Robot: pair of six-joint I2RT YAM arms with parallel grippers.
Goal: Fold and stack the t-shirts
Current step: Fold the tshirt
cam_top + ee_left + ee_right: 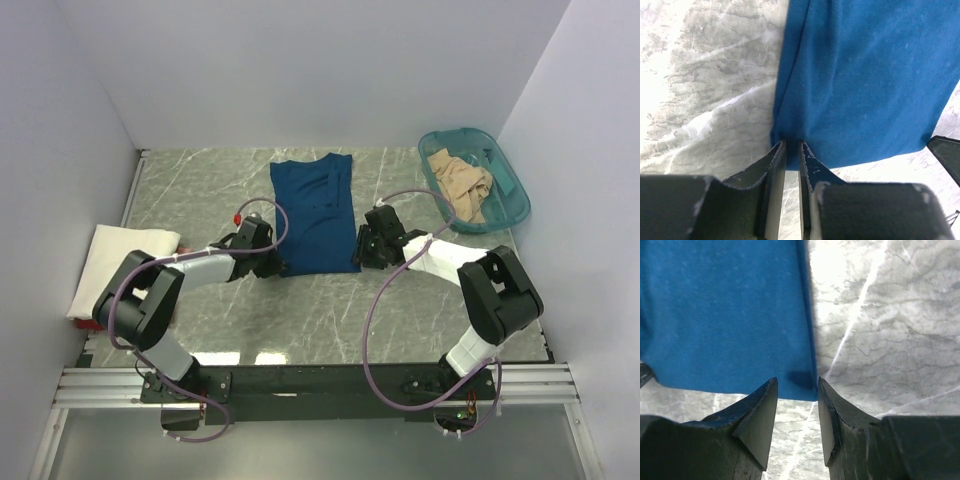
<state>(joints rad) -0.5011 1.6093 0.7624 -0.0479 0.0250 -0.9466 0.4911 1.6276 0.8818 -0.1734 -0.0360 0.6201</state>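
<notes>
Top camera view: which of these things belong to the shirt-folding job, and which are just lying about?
Part of the job:
- blue t-shirt, spread flat in the middle
- white t-shirt, folded at the left
- beige t-shirt, crumpled in the tub
- teal plastic tub, back right

Just lying about:
- none of these
</notes>
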